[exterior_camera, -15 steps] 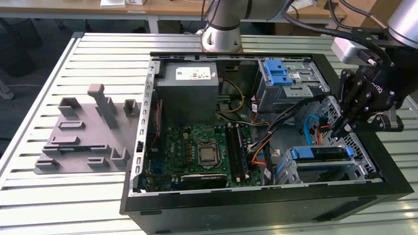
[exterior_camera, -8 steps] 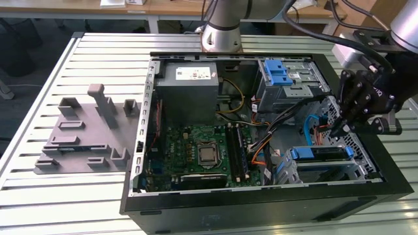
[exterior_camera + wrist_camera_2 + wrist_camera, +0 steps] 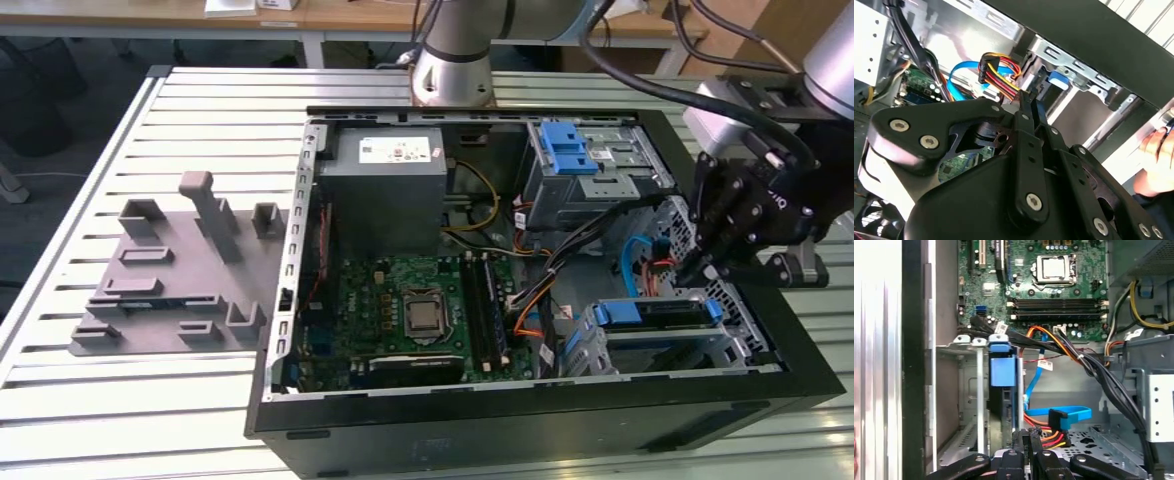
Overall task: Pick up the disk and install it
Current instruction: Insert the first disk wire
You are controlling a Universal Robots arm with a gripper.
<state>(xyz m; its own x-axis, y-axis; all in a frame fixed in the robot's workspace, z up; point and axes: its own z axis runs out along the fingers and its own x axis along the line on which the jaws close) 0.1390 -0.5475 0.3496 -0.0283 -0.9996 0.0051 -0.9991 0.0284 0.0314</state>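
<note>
The disk (image 3: 650,314) sits slotted in the drive cage (image 3: 742,330) at the near right corner of the open computer case, its blue rails and blue front tab showing. In the first wrist view the disk's (image 3: 1002,371) blue tab stands in the cage, with the dark body below it. My gripper (image 3: 695,270) hangs just above and behind the cage, nearly shut, with a narrow gap between its black fingers. In both wrist views the gripper (image 3: 1029,96) (image 3: 1029,434) has its fingertips nearly together, close to a SATA power plug (image 3: 1056,436) with coloured wires.
The case holds a motherboard (image 3: 414,310), a grey power supply (image 3: 387,180), an upper bay with a blue latch (image 3: 574,150), and loose blue and orange cables (image 3: 638,262). A grey fixture (image 3: 174,270) lies on the slatted table at the exterior view's left. A person's hand (image 3: 1154,155) is beyond the case wall.
</note>
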